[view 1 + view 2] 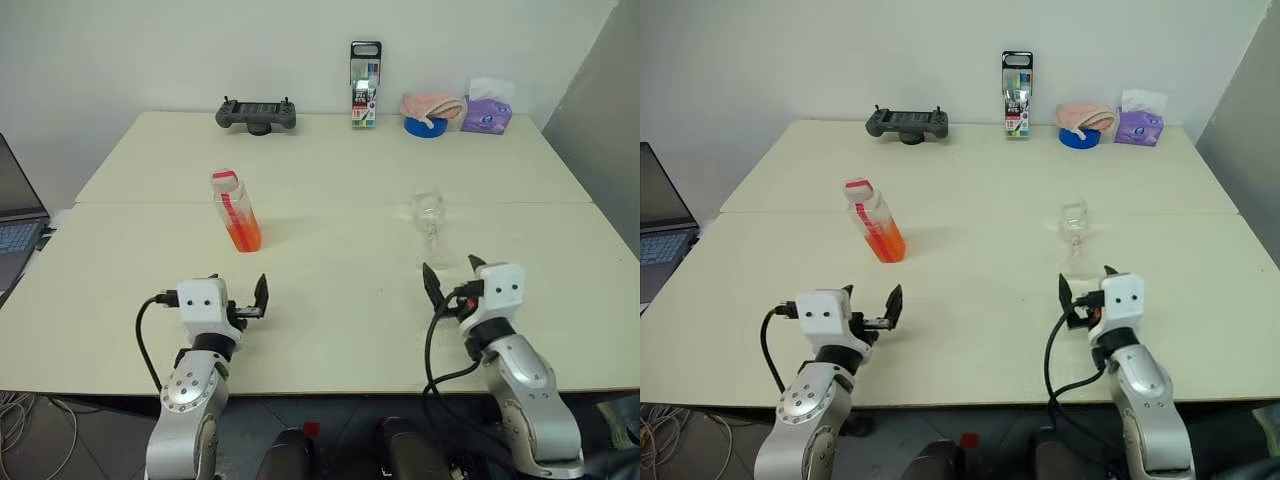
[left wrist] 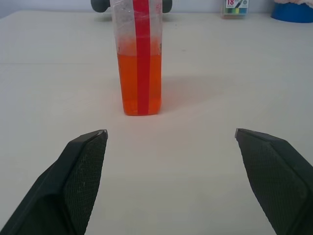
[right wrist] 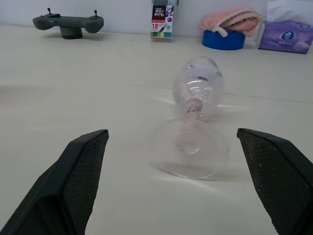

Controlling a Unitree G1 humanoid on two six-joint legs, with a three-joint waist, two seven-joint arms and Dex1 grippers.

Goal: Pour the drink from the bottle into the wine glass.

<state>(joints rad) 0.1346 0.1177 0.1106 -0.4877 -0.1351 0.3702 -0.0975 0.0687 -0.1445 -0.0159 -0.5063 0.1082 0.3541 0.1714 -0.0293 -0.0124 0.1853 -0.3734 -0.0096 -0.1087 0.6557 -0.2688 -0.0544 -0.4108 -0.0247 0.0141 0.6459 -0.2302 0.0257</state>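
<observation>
Orange drink (image 2: 140,85): fills lower part of bottle, translucent.
Bottle (image 1: 236,211): clear plastic, pinkish-white cap on, red-and-white strip down the side; upright on left half of worktop, ahead of left gripper, apart from it.
Wine glass (image 1: 429,222): clear, stemmed, upright on round foot; on right half of worktop, just ahead of right gripper, untouched, well apart from bottle.
Left gripper (image 1: 240,296): fingers spread wide, nothing between them, low over near edge of worktop, pointed at bottle.
Right gripper (image 1: 452,276): fingers spread wide, empty, pointed at foot of glass.
Worktop (image 1: 330,300): pale cream, seam running across behind bottle and glass.
Far edge: dark controller (image 1: 256,115), marker pack (image 1: 364,85), blue bowl (image 1: 425,126) with pink cloth (image 1: 432,104), purple tissue pack (image 1: 486,114).
Left side: laptop (image 1: 16,225).
</observation>
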